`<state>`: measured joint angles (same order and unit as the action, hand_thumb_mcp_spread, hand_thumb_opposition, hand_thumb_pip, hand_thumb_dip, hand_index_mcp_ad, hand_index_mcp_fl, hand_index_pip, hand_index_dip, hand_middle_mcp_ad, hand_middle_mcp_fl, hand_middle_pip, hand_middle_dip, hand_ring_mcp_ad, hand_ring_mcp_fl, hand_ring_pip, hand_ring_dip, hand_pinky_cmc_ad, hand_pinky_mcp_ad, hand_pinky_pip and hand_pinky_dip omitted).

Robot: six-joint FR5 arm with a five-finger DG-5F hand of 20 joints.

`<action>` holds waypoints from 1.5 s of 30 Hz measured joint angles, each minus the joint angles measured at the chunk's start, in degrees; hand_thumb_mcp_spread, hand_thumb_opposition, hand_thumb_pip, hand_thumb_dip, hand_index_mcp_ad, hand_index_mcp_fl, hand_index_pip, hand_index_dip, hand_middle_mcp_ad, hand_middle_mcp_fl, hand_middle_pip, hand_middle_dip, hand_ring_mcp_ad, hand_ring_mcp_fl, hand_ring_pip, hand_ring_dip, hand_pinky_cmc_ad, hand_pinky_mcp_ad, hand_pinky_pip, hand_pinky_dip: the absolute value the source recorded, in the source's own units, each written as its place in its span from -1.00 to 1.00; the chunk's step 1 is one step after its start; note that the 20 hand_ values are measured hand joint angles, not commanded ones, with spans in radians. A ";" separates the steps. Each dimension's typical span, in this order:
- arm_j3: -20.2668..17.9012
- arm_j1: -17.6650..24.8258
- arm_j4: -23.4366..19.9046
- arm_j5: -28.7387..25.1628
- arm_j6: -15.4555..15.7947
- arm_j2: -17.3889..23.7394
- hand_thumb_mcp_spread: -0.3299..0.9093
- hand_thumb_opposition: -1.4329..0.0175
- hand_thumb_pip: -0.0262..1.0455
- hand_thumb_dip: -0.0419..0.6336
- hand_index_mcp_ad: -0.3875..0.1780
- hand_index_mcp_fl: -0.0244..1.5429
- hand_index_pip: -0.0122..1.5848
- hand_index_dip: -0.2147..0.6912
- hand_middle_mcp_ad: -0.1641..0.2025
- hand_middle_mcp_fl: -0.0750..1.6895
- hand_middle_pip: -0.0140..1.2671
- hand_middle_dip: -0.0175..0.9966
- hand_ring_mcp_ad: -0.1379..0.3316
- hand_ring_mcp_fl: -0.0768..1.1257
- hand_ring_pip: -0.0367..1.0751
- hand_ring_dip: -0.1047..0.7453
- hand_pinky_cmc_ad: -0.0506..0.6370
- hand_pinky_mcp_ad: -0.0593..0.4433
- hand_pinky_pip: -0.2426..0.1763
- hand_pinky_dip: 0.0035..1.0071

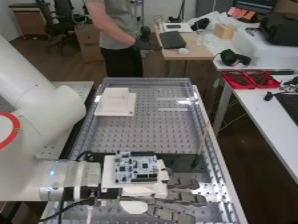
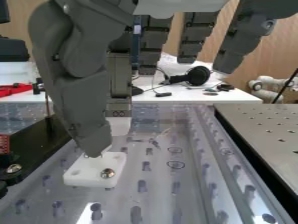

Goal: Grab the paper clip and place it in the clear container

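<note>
Gleaming, straight-walled clear container [image 1: 148,81]

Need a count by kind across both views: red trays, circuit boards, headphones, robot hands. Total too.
Red trays: 2
Circuit boards: 1
Headphones: 2
Robot hands: 1
Total: 6
</note>
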<state>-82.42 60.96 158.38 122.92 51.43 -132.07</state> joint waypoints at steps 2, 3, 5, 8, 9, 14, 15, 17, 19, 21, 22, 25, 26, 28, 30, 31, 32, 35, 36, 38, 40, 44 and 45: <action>0.06 0.03 0.02 0.04 0.02 -0.05 0.40 -0.20 -0.02 -0.20 -0.30 -0.44 0.62 -0.33 -0.52 -0.76 -0.76 -0.64 -0.09 -0.85 -0.76 -0.56 0.15 0.09 0.26 -0.71; 0.11 0.06 0.07 0.08 0.10 -0.09 0.40 -0.20 -0.02 -0.20 -0.30 -0.44 0.62 -0.33 -0.52 -0.76 -0.76 -0.65 -0.09 -0.85 -0.76 -0.56 0.15 0.09 0.24 -0.71; 0.19 0.11 0.17 0.15 0.19 -0.15 0.40 -0.20 -0.02 -0.20 -0.30 -0.43 0.62 -0.33 -0.52 -0.76 -0.76 -0.65 -0.09 -0.85 -0.76 -0.56 0.15 0.09 0.26 -0.71; 0.31 0.15 0.28 0.26 0.40 -0.24 0.40 -0.21 -0.02 -0.20 -0.30 -0.41 0.64 -0.33 -0.51 -0.76 -0.76 -0.65 -0.09 -0.85 -0.76 -0.56 0.15 0.09 0.26 -0.71; 0.40 0.14 0.35 0.32 0.54 -0.30 0.40 -0.21 -0.02 -0.20 -0.30 -0.40 0.64 -0.33 -0.51 -0.76 -0.76 -0.65 -0.09 -0.85 -0.76 -0.56 0.15 0.09 0.26 -0.71; 0.68 0.09 0.48 0.50 0.72 -0.41 0.41 -0.21 -0.02 -0.20 -0.30 -0.39 0.68 -0.33 -0.51 -0.76 -0.76 -0.65 -0.09 -0.85 -0.76 -0.56 0.15 0.08 0.24 -0.71; 0.77 0.07 0.56 0.54 0.75 -0.43 0.41 -0.21 -0.02 -0.20 -0.30 -0.38 0.68 -0.33 -0.51 -0.76 -0.76 -0.65 -0.09 -0.85 -0.76 -0.56 0.15 0.09 0.26 -0.71; 0.90 0.04 0.63 0.56 0.81 -0.46 0.41 -0.21 -0.02 -0.20 -0.30 -0.38 0.67 -0.33 -0.52 -0.76 -0.76 -0.65 -0.08 -0.85 -0.76 -0.56 0.15 0.09 0.26 -0.71; 0.99 0.01 0.65 0.59 0.79 -0.47 0.41 -0.21 -0.02 -0.20 -0.30 -0.37 0.68 -0.33 -0.51 -0.76 -0.76 -0.65 -0.08 -0.85 -0.76 -0.56 0.15 0.09 0.26 -0.71; 1.05 -0.01 0.68 0.65 0.87 -0.48 0.41 -0.21 -0.02 -0.20 -0.30 -0.37 0.68 -0.33 -0.51 -0.76 -0.76 -0.65 -0.09 -0.85 -0.76 -0.56 0.15 0.09 0.26 -0.71; 1.10 -0.02 0.71 0.68 0.89 -0.49 0.41 -0.21 -0.02 -0.20 -0.30 -0.37 0.68 -0.33 -0.51 -0.76 -0.76 -0.65 -0.09 -0.85 -0.76 -0.56 0.15 0.08 0.26 -0.71; 1.21 -0.04 0.82 0.72 0.93 -0.55 0.41 -0.21 -0.02 -0.20 -0.30 -0.36 0.68 -0.33 -0.51 -0.76 -0.76 -0.65 -0.08 -0.85 -0.76 -0.56 0.14 0.09 0.24 -0.71; 1.25 -0.04 0.86 0.74 0.94 -0.56 0.41 -0.21 -0.02 -0.20 -0.30 -0.35 0.70 -0.33 -0.50 -0.76 -0.77 -0.65 -0.07 -0.85 -0.76 -0.56 0.14 0.09 0.26 -0.71; 1.29 -0.03 0.87 0.85 0.99 -0.61 0.42 -0.21 -0.02 -0.20 -0.33 -0.34 0.70 -0.33 -0.51 -0.76 -0.77 -0.65 -0.07 -0.85 -0.76 -0.56 0.15 0.09 0.24 -0.71; 1.32 -0.02 0.91 0.93 1.03 -0.63 0.42 -0.22 -0.02 -0.20 -0.35 -0.35 0.72 -0.33 -0.51 -0.76 -0.77 -0.65 -0.07 -0.85 -0.76 -0.56 0.14 0.09 0.26 -0.71; 1.34 -0.01 0.94 0.97 1.06 -0.64 0.43 -0.22 -0.02 -0.20 -0.35 -0.33 0.72 -0.33 -0.52 -0.76 -0.76 -0.65 -0.07 -0.85 -0.76 -0.56 0.14 0.09 0.26 -0.71; 1.37 -0.01 0.97 1.03 1.11 -0.66 0.42 -0.22 -0.02 -0.20 -0.34 -0.32 0.71 -0.33 -0.52 -0.76 -0.76 -0.65 -0.09 -0.85 -0.76 -0.56 0.14 0.09 0.26 -0.71; 1.43 -0.02 1.01 1.10 1.13 -0.71 0.43 -0.24 -0.02 -0.20 -0.34 -0.32 0.71 -0.33 -0.48 -0.76 -0.76 -0.65 -0.08 -0.85 -0.76 -0.56 0.15 0.09 0.26 -0.71; 1.44 -0.01 1.01 1.10 1.16 -0.71 0.43 -0.24 -0.02 -0.20 -0.34 -0.32 0.71 -0.33 -0.48 -0.76 -0.76 -0.65 -0.08 -0.85 -0.76 -0.56 0.15 0.09 0.26 -0.71; 1.45 0.00 0.99 1.08 1.12 -0.72 0.43 -0.24 -0.02 -0.20 -0.35 -0.31 0.71 -0.33 -0.50 -0.76 -0.76 -0.65 -0.09 -0.85 -0.76 -0.56 0.15 0.09 0.26 -0.71; 1.49 0.03 0.95 0.96 1.03 -0.74 0.43 -0.24 -0.02 -0.20 -0.36 -0.30 0.71 -0.33 -0.48 -0.76 -0.76 -0.65 -0.09 -0.85 -0.76 -0.56 0.14 0.09 0.26 -0.71; 1.47 0.07 0.83 0.91 0.82 -0.77 0.43 -0.24 -0.02 -0.20 -0.36 -0.30 0.71 -0.33 -0.48 -0.76 -0.77 -0.65 -0.09 -0.85 -0.76 -0.56 0.14 0.09 0.24 -0.71; 1.46 0.08 0.75 0.97 0.76 -0.79 0.43 -0.24 -0.02 -0.20 -0.36 -0.29 0.71 -0.33 -0.48 -0.76 -0.76 -0.65 -0.09 -0.85 -0.76 -0.56 0.15 0.09 0.26 -0.71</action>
<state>-80.96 61.04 159.13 123.89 52.19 -132.86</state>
